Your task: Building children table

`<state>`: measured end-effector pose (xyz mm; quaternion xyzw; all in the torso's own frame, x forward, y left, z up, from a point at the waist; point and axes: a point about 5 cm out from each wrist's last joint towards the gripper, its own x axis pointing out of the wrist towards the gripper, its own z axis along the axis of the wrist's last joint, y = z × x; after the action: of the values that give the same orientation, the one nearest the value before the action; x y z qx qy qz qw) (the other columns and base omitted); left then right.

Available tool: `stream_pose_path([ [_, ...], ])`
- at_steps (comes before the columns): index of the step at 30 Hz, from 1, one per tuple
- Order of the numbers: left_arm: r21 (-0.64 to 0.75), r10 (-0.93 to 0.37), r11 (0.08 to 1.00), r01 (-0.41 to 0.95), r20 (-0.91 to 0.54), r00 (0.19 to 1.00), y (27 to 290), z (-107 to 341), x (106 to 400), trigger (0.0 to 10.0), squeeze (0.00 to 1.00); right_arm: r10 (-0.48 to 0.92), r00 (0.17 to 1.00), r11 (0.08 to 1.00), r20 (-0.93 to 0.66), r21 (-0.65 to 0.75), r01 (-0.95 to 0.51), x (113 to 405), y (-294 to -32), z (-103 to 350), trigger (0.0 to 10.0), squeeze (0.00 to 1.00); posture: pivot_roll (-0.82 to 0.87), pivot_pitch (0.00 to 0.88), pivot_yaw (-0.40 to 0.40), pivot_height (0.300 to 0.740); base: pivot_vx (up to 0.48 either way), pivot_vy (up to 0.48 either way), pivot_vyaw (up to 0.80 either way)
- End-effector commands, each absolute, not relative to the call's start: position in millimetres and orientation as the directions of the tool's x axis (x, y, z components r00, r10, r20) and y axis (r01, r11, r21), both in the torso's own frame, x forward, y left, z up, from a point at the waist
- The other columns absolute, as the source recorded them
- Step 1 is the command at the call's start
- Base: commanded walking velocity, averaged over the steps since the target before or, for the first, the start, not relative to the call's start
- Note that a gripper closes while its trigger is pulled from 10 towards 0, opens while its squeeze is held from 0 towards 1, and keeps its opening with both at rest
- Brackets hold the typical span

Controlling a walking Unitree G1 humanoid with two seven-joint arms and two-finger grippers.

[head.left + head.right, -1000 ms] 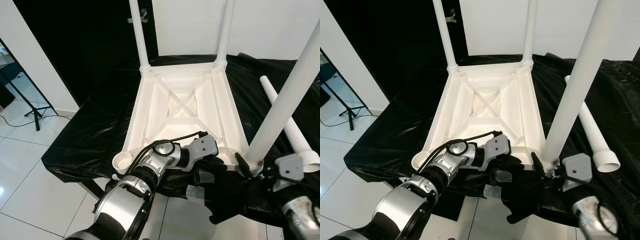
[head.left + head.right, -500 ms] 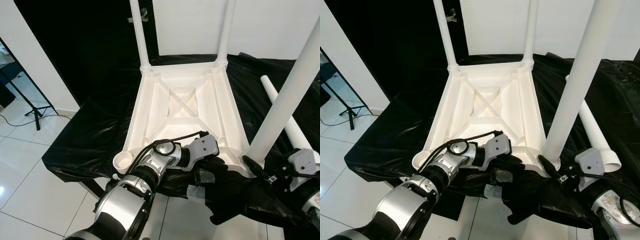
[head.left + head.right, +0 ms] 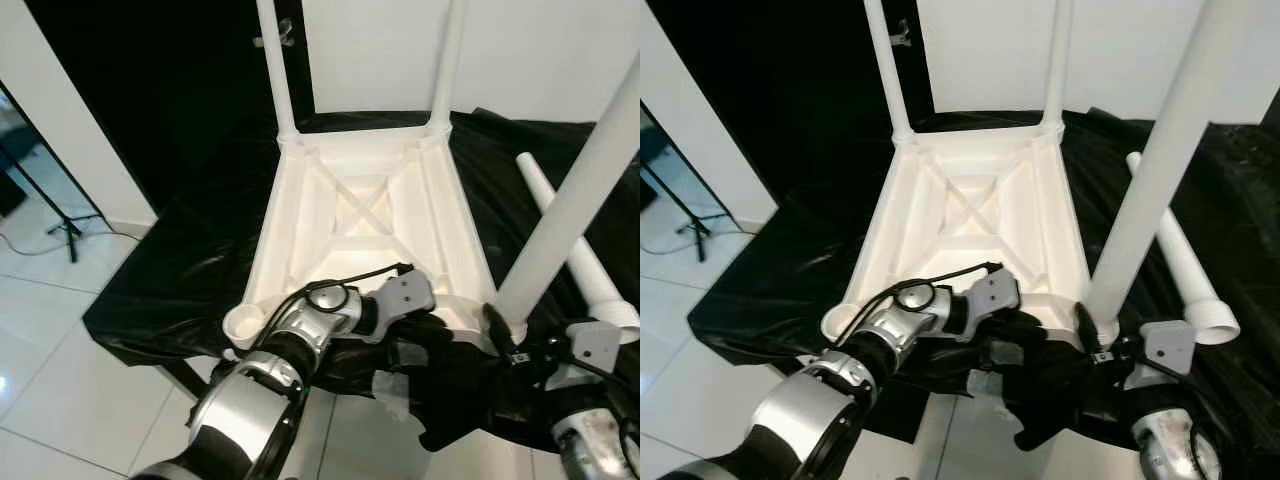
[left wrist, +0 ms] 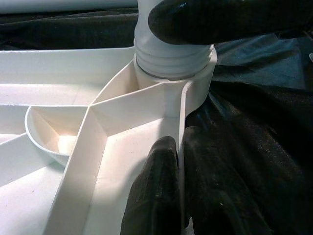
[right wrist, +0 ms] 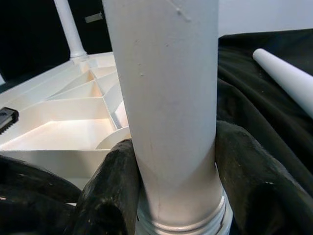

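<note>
A white plastic table top (image 3: pixel 360 215) lies upside down on a surface draped in black cloth. Two white legs (image 3: pixel 275 70) (image 3: pixel 448 60) stand in its far corners. A third leg (image 3: pixel 570 210) stands tilted in the near right corner socket, and my right gripper (image 5: pixel 176 196) is shut on it just above its threaded base, one finger (image 5: pixel 105 196) on each side. My left gripper (image 4: pixel 181 196) is shut on the table top's near rim, close beside that socket. The near left corner socket (image 3: pixel 243 322) holds nothing. A fourth leg (image 3: pixel 1185 265) lies loose on the cloth to the right.
The black cloth (image 3: pixel 190 260) hangs over the near and left edges of the surface. White tiled floor (image 3: pixel 60 340) lies to the left, with a dark stand's feet (image 3: pixel 62 228) on it. A black backdrop and a white wall are behind.
My right wrist swung outward around the leg's base and came back in; the leg tilted slightly but stayed in its socket. The left gripper has kept its hold on the rim.
</note>
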<state>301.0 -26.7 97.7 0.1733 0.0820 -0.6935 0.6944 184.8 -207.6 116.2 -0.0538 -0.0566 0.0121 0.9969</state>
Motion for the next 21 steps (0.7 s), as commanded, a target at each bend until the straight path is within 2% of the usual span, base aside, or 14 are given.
stream_pose_path([
  [1, 0.069, -0.878, 0.179, 0.981, -0.439, 0.191, -14.2, 63.8, 297.1, 10.0, 0.00, -0.008, 0.998, 0.995, 0.060, -0.103, 0.014, 182.2, -207.4, 105.7, 0.0, 0.00, 0.01, 0.000, 0.072, 0.740, 0.000, 0.000, 0.00],
  [2, 0.069, -0.877, 0.179, 0.981, -0.441, 0.191, -13.0, 63.2, 297.1, 10.0, 0.00, -0.082, 0.994, 0.990, 0.072, -0.109, 0.089, 181.9, -210.8, 105.5, 0.0, 0.00, 0.01, 0.000, 0.076, 0.740, 0.000, 0.000, 0.00],
  [4, 0.069, -0.876, 0.178, 0.982, -0.444, 0.190, -11.9, 62.6, 297.1, 10.0, 0.00, -0.137, 0.988, 0.983, 0.078, -0.112, 0.145, 182.2, -213.8, 105.5, 0.0, 0.00, 0.01, 0.000, 0.078, 0.740, 0.000, 0.000, 0.00],
  [5, 0.069, -0.875, 0.177, 0.982, -0.446, 0.189, -11.2, 62.4, 297.3, 10.0, 0.00, -0.150, 0.986, 0.980, 0.078, -0.117, 0.159, 183.5, -213.7, 105.4, 1.6, 0.00, 0.00, 0.000, 0.081, 0.740, 0.000, 0.000, 0.00],
  [6, 0.070, -0.875, 0.176, 0.982, -0.447, 0.188, -11.1, 62.6, 297.5, 10.0, 0.00, -0.127, 0.989, 0.983, 0.074, -0.127, 0.135, 185.6, -212.0, 105.7, 10.0, 0.00, 0.00, 0.000, 0.081, 0.740, 0.000, 0.000, 0.00],
  [9, 0.072, -0.875, 0.174, 0.982, -0.447, 0.188, -11.7, 63.3, 297.7, 10.0, 0.00, -0.054, 0.995, 0.988, 0.078, -0.138, 0.064, 188.8, -208.5, 108.0, 10.0, 0.00, 0.00, 0.000, 0.082, 0.740, 0.000, 0.000, 0.00],
  [10, 0.073, -0.875, 0.174, 0.982, -0.447, 0.188, -12.2, 63.6, 297.8, 10.0, 0.00, -0.024, 0.996, 0.989, 0.090, -0.146, 0.037, 189.9, -207.7, 110.4, 10.0, 0.27, 0.00, 0.000, 0.082, 0.740, 0.000, 0.000, 0.00],
  [11, 0.073, -0.875, 0.174, 0.982, -0.446, 0.188, -12.8, 64.0, 297.9, 10.0, 0.00, 0.011, 0.995, 0.988, 0.103, -0.154, 0.005, 191.7, -208.0, 113.4, 10.0, 1.00, 0.00, 0.000, 0.081, 0.740, 0.000, 0.000, 0.00],
  [13, 0.074, -0.876, 0.174, 0.982, -0.445, 0.188, -13.3, 64.3, 297.9, 10.0, 0.00, 0.044, 0.993, 0.986, 0.109, -0.167, -0.026, 193.8, -209.2, 116.1, 10.0, 1.00, 0.00, 0.000, 0.081, 0.740, 0.000, 0.000, 0.00],
  [15, 0.073, -0.876, 0.174, 0.982, -0.443, 0.189, -14.3, 64.7, 297.9, 10.0, 0.00, 0.125, 0.986, 0.963, 0.113, -0.251, -0.093, 202.5, -215.2, 124.2, 10.0, 1.00, -0.01, 0.000, 0.081, 0.740, 0.000, 0.000, 0.00],
  [16, 0.073, -0.876, 0.175, 0.982, -0.444, 0.189, -14.4, 64.5, 297.8, 10.0, 0.00, 0.143, 0.984, 0.956, 0.110, -0.273, -0.108, 205.0, -217.9, 125.9, 10.0, 0.00, -0.01, 0.000, 0.082, 0.740, 0.000, 0.000, 0.00],
  [21, 0.074, -0.876, 0.177, 0.981, -0.444, 0.192, -13.9, 64.5, 298.1, 10.0, 0.00, 0.256, 0.964, 0.922, 0.071, -0.316, -0.222, 210.5, -225.7, 131.7, 10.0, 0.00, 0.00, 0.000, 0.081, 0.740, 0.000, 0.000, 0.00],
])
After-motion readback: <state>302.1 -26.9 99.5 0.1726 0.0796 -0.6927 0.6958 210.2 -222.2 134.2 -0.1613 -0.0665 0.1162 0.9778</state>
